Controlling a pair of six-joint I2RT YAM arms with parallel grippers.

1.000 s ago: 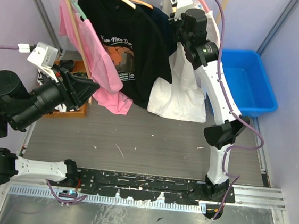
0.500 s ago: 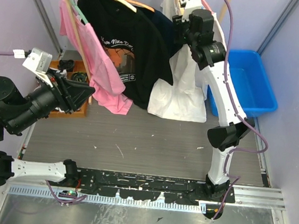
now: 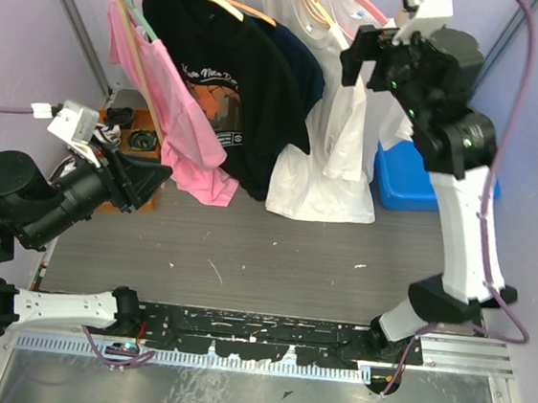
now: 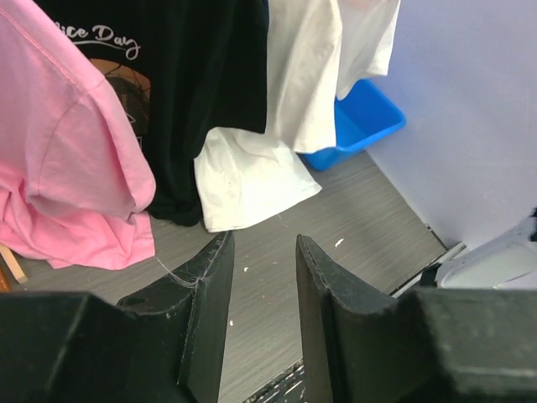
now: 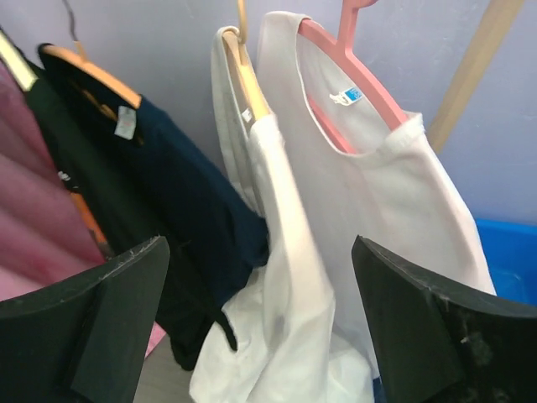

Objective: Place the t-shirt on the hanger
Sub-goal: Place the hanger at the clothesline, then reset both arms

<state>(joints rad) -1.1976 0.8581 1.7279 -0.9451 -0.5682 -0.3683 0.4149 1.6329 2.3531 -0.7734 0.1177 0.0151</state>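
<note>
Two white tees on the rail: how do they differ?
The t-shirt hangs on the wood hanger; the labelled tee hangs on the pink hanger. The labelled tee shows a small blue neck label; no blue label shows on the t-shirt. The t-shirt hangs bunched and narrow; the labelled tee spreads flat. Both are plain white.
</note>
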